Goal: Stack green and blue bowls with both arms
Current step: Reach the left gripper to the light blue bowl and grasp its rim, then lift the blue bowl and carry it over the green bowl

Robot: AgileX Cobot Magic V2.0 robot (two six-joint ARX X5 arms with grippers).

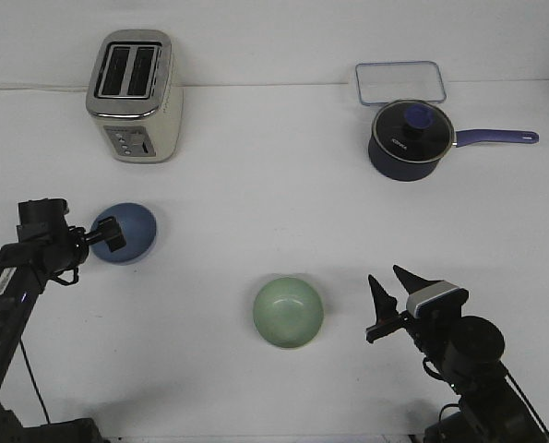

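Nearest me, right gripper (391, 293) hangs open, just right of the green bowl (289, 312) at near centre. Left gripper (108, 233) is at the blue bowl (126, 233), far left. I'd take a firm rim pinch, lift it, then centre over green.

Open table (256, 203) is left between the blue bowl (126, 233) at left and the green bowl (289, 312) nearer, at centre. The far side is occupied by a toaster (134, 95) at left and a saucepan (411, 140) with a tray (399, 82) at right.
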